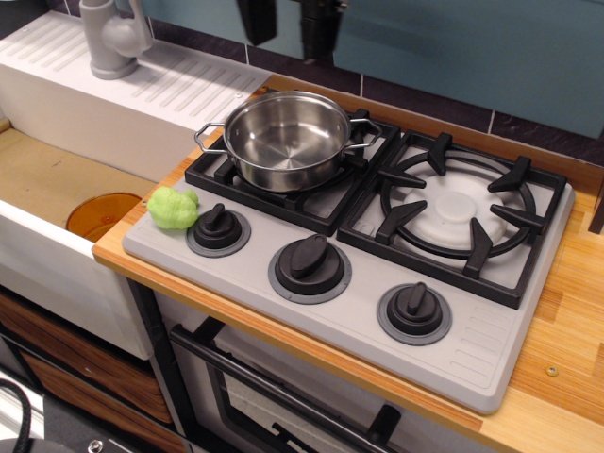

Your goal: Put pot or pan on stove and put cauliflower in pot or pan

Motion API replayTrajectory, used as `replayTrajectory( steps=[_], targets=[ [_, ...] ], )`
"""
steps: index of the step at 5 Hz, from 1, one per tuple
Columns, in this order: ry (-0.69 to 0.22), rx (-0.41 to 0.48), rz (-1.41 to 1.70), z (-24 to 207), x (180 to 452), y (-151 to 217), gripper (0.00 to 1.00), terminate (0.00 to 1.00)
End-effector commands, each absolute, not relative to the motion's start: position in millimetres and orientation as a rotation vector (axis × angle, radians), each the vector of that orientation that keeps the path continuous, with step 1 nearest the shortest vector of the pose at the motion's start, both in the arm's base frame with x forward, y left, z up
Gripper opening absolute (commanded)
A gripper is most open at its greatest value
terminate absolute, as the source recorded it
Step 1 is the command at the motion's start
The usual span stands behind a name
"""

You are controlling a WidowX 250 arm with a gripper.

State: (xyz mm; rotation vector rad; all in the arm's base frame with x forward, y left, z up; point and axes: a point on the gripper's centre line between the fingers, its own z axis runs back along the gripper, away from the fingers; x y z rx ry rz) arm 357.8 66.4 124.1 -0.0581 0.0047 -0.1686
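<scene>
Single view, looking down across the counter (566,311).

Stainless pan (286,138) sits on the left burner grate of the grey two-burner stove (359,311), both wire loop handles free, inside empty. First half of the task reads as done.

Pincer (288,21) hangs at the top edge, above and behind the pan, well clear of it. Two dark fingers (319,28) show, apart, nothing between them; the body is cut off by the frame.

Cauliflower (173,208), light green and lumpy, lies at the stove's front-left corner, just beside the left knob (217,226), near the counter's left edge.

Step in hand, by my reading: going for the cauliflower. Next move calls for travel forward and left, a descent, and a close clear of the knob.

Writing or brands: none legible anywhere.
</scene>
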Motion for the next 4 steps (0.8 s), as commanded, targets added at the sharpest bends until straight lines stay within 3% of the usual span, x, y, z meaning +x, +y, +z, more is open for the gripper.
replayTrajectory(
  steps=[1,4],
  targets=[
    [-0.164,0.113,-0.156,136,309,71,1.00,0.00],
    [-0.305,0.168,-0.105,94,272,84,1.00,0.00]
  ],
)
